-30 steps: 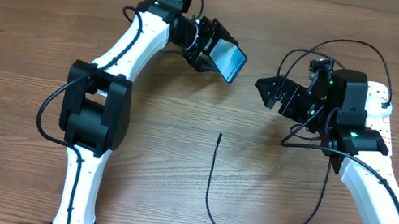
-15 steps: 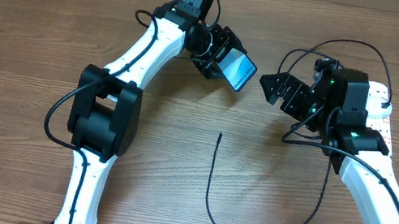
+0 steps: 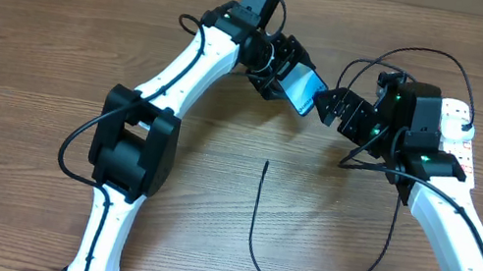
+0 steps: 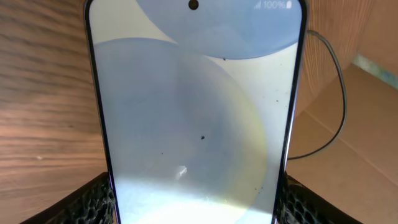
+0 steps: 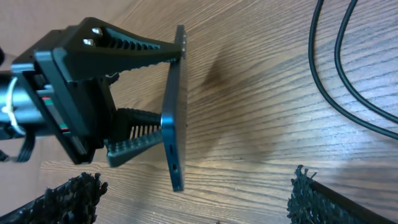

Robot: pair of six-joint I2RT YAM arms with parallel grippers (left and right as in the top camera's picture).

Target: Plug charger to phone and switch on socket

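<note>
- The left gripper point(image 3: 290, 77) clamps the phone point(image 3: 302, 90), upper centre.
- The right gripper point(image 3: 323, 105) gapes empty beside it.
- The charger point(image 3: 256, 208) lies loose at lower centre; plugging and the socket point(image 3: 461, 142) seemingly remain.

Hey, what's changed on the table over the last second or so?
The left gripper, holding the phone, swung right across the table, bringing the phone's edge close to the open right gripper. Nothing was grabbed or released. The right gripper, the charger cable lying on the table and the socket stayed put.
</note>
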